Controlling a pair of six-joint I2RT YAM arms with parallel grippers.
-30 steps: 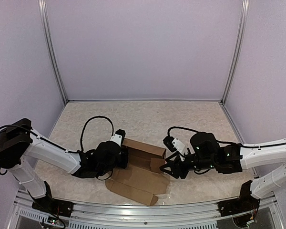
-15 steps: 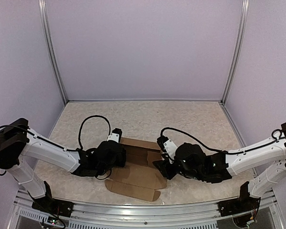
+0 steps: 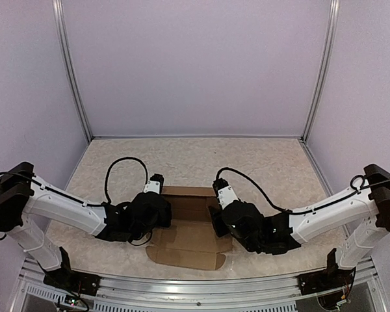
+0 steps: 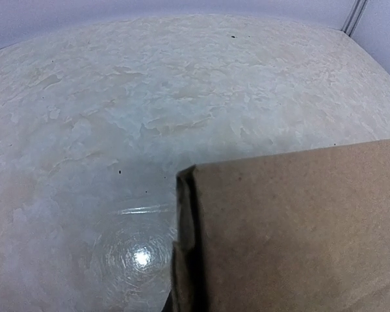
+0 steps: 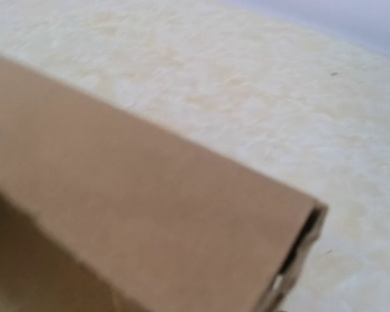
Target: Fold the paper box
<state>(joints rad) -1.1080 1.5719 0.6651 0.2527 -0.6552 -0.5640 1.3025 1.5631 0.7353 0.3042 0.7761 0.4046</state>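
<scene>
Tabletop point(image 3: 279, 162) first: pale and marbled, with lilac walls point(image 3: 195, 65) around it. On its near middle, between my two arms, lies the paper box point(image 3: 192, 239), a brown cardboard sheet only partly raised. Its near flaps lie flat toward my bases, and the far panel seems to stand up as a low wall across the back. My left arm point(image 3: 65, 208) reaches in low from the left and my right arm point(image 3: 318, 214) from the right. My left gripper point(image 3: 166, 209) sits at the cardboard's left edge, my right gripper point(image 3: 216, 218) at its right edge. From above the wrists hide the fingers, and each wrist camera sees only brown panel close up with table beyond. So I cannot tell how wide either jaw stands or whether it has hold of the cardboard. Smallest thing: the left wrist view shows a doubled cardboard edge at the panel's corner
</scene>
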